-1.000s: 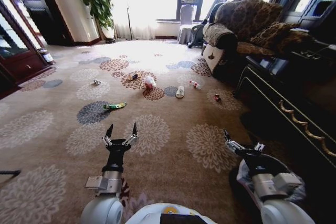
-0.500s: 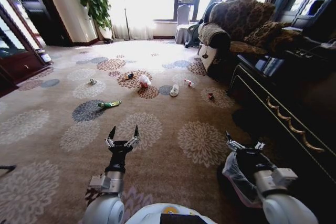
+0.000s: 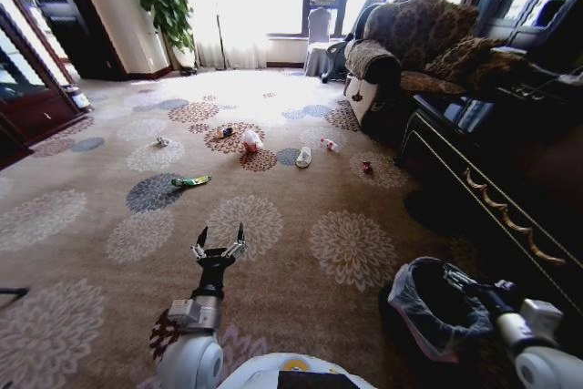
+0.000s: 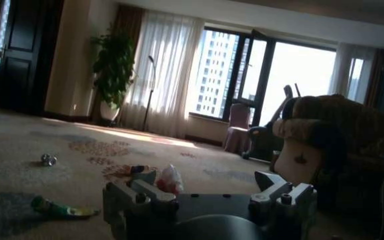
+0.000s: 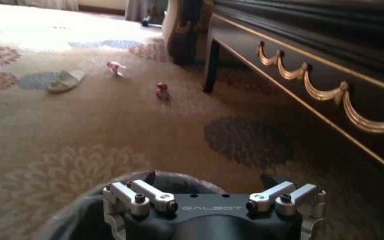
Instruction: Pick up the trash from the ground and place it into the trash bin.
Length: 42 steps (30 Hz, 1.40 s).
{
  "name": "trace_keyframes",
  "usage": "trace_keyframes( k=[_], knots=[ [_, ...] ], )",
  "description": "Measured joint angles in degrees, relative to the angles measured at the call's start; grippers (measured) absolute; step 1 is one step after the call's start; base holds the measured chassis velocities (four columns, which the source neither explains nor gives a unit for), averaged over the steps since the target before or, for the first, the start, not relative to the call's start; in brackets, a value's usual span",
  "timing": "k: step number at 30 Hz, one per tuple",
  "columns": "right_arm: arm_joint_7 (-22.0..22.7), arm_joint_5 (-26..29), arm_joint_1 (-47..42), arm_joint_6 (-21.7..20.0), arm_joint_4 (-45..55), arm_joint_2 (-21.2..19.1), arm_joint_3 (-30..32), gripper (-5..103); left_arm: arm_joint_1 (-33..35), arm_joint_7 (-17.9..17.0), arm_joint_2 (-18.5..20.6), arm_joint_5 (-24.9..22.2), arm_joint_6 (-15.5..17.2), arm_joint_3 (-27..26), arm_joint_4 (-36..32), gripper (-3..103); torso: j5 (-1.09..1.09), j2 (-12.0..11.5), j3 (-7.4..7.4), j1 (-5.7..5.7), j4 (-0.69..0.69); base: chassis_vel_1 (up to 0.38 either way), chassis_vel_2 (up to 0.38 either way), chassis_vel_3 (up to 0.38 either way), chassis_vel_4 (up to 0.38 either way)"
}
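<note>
Patterned beige carpet [image 3: 301,216] with flower medallions carries all the litter in a loose band far ahead of the robot, well apart from both arms, so nothing is in reach and the base must close the gap first. The main risk, as I judge it, is driving: a dark wooden sideboard with gilt swag trim [image 3: 492,189] runs along the right, and a brown patterned sofa [image 3: 410,38] stands far right just beyond the trash, so a wide turn could clip either.

The small round black trash bin with its pale grey bag liner [image 3: 435,307] sits near right, with the right end effector [image 5: 215,207] hanging just above its rim; its fingers are spread and hold nothing. A careless swing there could snag the liner or tip the bin.

The left end effector [image 3: 219,245] is held out low over the carpet, fingers wide apart and empty.

Among the litter, the flat green wrapper [image 3: 191,181] lies nearest, left of centre. Farther off lie the pink-white bag [image 3: 249,141], the tipped white cup [image 3: 303,157], the clear bottle with a red label [image 3: 328,145] and the silvery foil ball [image 3: 163,142]. Light, crinkly pieces may slip from a pinch.
</note>
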Motion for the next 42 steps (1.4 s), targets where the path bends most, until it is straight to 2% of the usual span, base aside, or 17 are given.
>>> trace_keyframes(
  k=[1, 5, 6, 9, 10, 11, 13, 14, 15, 18, 19, 22, 24, 26, 35, 40, 42],
  knots=[
    [0.01, 1.30, 0.36, -0.93, -1.92, -1.14, 0.01, 99, -0.91, -0.02, -0.03, -0.20, 0.01, 0.65, 0.87, 98, 0.00, 0.00, 0.00, 0.00, 0.01, 0.000, 0.000, 0.000, 0.000],
    [0.01, 3.63, 0.23, -2.23, -3.33, -2.55, 0.01, 92, -1.90, -0.42, -0.35, -0.34, -0.21, 1.51, 1.96, 98, 0.00, 0.00, 0.00, 0.00, 0.01, 0.000, 0.000, 0.000, 0.000],
    [0.00, 4.95, 0.00, -3.10, -4.18, -3.73, -0.06, 87, -2.34, -0.78, -0.56, -0.39, -0.43, 2.02, 2.61, 98, -0.03, 0.00, 0.00, 0.00, 0.01, 0.000, 0.000, 0.000, 0.000],
    [0.01, 3.83, 0.48, -3.33, -6.57, -5.85, -0.79, 76, -2.41, -1.03, -0.46, -0.39, -0.61, 2.52, 2.92, 98, 0.01, 0.00, 0.00, 0.00, 0.01, 0.000, 0.000, 0.000, 0.000],
    [0.01, 3.83, 0.48, -3.33, -6.57, -5.85, -0.79, 76, -2.41, -1.03, -0.46, -0.39, -0.61, 2.52, 2.92, 98, 0.01, 0.00, 0.00, 0.00, 0.01, 0.000, 0.000, 0.000, 0.000],
    [0.01, 3.71, 0.45, -3.42, -6.82, -6.37, -0.99, 70, -2.39, -1.40, -0.44, -0.40, -0.64, 2.53, 2.91, 95, 0.00, 0.00, 0.00, 0.00, 0.01, 0.000, 0.000, 0.000, 0.000],
    [0.01, 2.99, 0.38, -3.43, -7.63, -7.66, -1.68, 61, -2.50, -3.90, -0.53, -0.75, -0.72, 2.58, 2.83, 98, -0.04, 0.00, 0.00, 0.00, 0.02, 0.000, 0.000, 0.000, 0.000],
    [0.00, 2.52, 0.33, -3.43, -8.41, -8.73, -2.27, 65, -2.55, -5.58, -0.56, -1.33, -0.72, 2.49, 2.78, 100, -0.02, 0.00, 0.00, 0.00, 0.01, 0.000, 0.000, 0.000, 0.000],
    [0.00, 2.52, 0.33, -3.43, -8.41, -8.73, -2.27, 65, -2.55, -5.58, -0.56, -1.33, -0.72, 2.49, 2.78, 100, -0.02, 0.00, 0.00, 0.00, 0.01, 0.000, 0.000, 0.000, 0.000],
    [0.01, 1.82, 0.41, -3.60, -9.91, -10.79, -3.32, 76, -2.01, -6.67, -0.42, -1.59, -1.15, 2.04, 2.78, 100, -0.02, 0.00, 0.00, 0.00, 0.01, 0.000, 0.000, 0.000, 0.000],
    [0.01, 1.62, 0.56, -3.62, -10.31, -11.23, -3.59, 82, -1.85, -6.69, -0.41, -1.59, -1.22, 2.03, 2.76, 100, -0.02, 0.00, 0.00, 0.00, 0.01, 0.000, 0.000, 0.000, 0.000],
    [0.01, 1.30, 1.05, -3.66, -11.17, -12.21, -4.28, 86, -1.55, -6.69, -0.54, -1.42, -1.31, 2.03, 2.43, 100, -0.03, 0.00, 0.00, 0.00, 0.01, 0.000, 0.000, 0.000, 0.000],
    [0.01, 1.18, 1.69, -3.99, -12.13, -13.40, -5.31, 97, -1.32, -6.68, -0.81, -1.20, -1.33, 2.03, 2.11, 100, -0.02, 0.00, 0.00, 0.00, 0.01, 0.000, 0.000, 0.000, 0.000],
    [0.00, 0.88, 2.02, -3.98, -12.60, -13.88, -5.82, 99, -1.22, -6.70, -0.89, -1.11, -1.34, 2.01, 2.05, 100, -0.02, 0.00, 0.00, 0.00, 0.02, 0.000, 0.000, 0.000, 0.000],
    [0.01, -1.03, 1.97, -3.32, -15.17, -16.64, -7.38, 99, -0.40, -6.59, -1.09, -0.19, -1.33, 1.86, 1.73, 100, -0.02, 0.00, 0.00, 0.00, 0.00, 0.000, 0.000, 0.000, 0.000],
    [0.01, -1.23, 1.11, -3.37, -16.86, -19.30, -8.36, 84, 0.50, -6.43, -1.43, 0.85, -1.79, 2.07, 1.66, 100, -0.02, 0.00, 0.00, 0.00, 0.01, 0.000, 0.000, 0.000, 0.000],
    [0.01, -1.39, 0.87, -3.37, -16.86, -19.58, -8.52, 82, 0.61, -6.43, -1.48, 0.99, -1.98, 2.07, 1.70, 100, -0.02, 0.00, 0.00, 0.00, 0.01, 0.000, 0.000, 0.000, 0.000]
  ],
)
